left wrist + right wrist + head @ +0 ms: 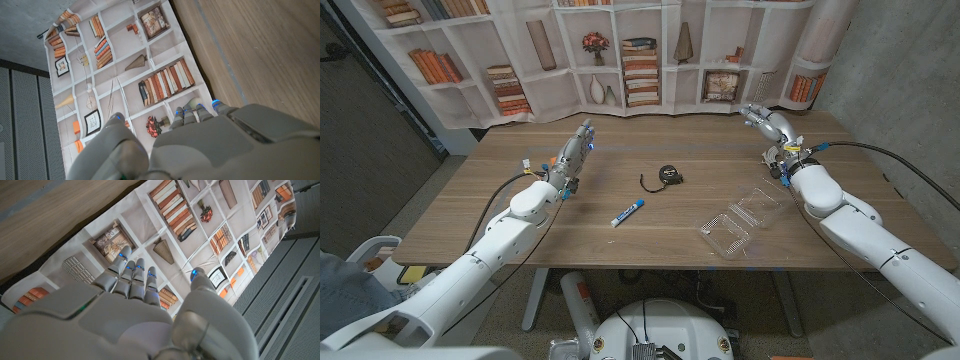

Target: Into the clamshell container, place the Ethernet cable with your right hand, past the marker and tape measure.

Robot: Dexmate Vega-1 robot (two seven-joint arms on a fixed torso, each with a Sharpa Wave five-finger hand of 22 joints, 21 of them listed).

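- The Ethernet cable named in the task cannot be made out on the worktop (520,215); the only cord-like thing that can be made out there is a short dark strap curling from the tape measure (666,175).
- The tape measure is a small black case, lying near the middle of the worktop.
- The marker (627,212) is white with a blue cap, lying at a slant a little nearer the robot than the tape measure, apart from it.
- The clamshell container (742,220) is clear plastic, lying opened flat with both halves on the wood, towards the robot's right and near the front edge.
- The right hand (767,127) is raised above the far right part of the worktop, fingers spread and holding nothing; the right wrist view shows its fingers (131,275) stretched out straight with the thumb apart.
- The left hand (576,150) is raised over the far left part, fingers extended and holding nothing; the left wrist view shows its fingertips (197,111) close together.
- The worktop is brown wood with a visible grain.
- Behind it hangs a backdrop (640,50) printed with white bookshelves, books, vases and a flower pot.
- A grey wall (880,60) stands on the right, and a dark slatted panel (370,120) on the left.
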